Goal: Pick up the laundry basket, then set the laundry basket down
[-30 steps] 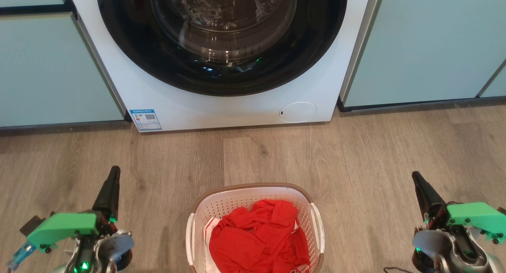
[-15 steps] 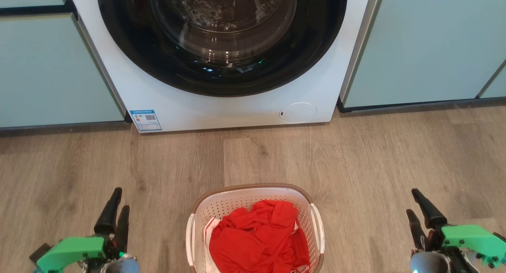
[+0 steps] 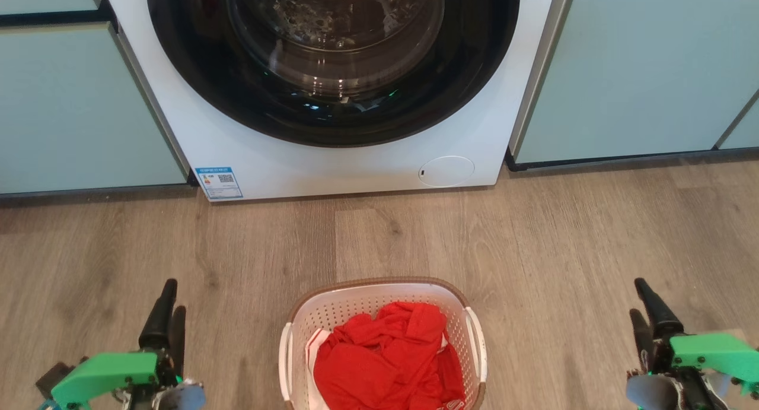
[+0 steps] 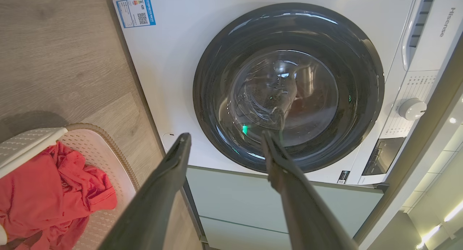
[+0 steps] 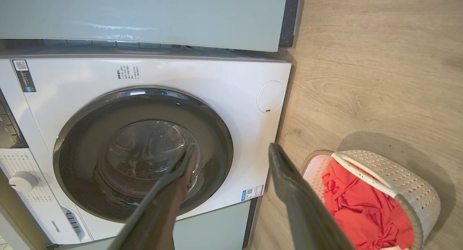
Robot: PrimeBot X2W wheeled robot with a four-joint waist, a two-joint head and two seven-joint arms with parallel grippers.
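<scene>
The laundry basket (image 3: 356, 303), white with perforated walls and a brown rim, stands on the wood floor at the bottom centre of the head view, with a red garment (image 3: 385, 362) bunched inside it. My left gripper (image 3: 173, 298) is open on the basket's left, well clear of its white side handle. On the opposite side my right gripper (image 3: 637, 297) is open too, farther from the basket. Neither holds anything. The left wrist view has the basket (image 4: 90, 143) at its lower left, beside the open left gripper (image 4: 226, 135). In the right wrist view the basket (image 5: 405, 177) lies lower right of the open right gripper (image 5: 233, 147).
A white front-loading washing machine (image 3: 267, 155) with a dark round door, shut, stands just beyond the basket. Pale green cabinets (image 3: 622, 72) flank it on both sides. Bare wood floor (image 3: 379, 232) lies between the washer and the basket.
Both grippers have dropped lower in the head view, and each now shows two spread fingers instead of one. The right gripper has drifted outward to the right. The basket has stayed put.
</scene>
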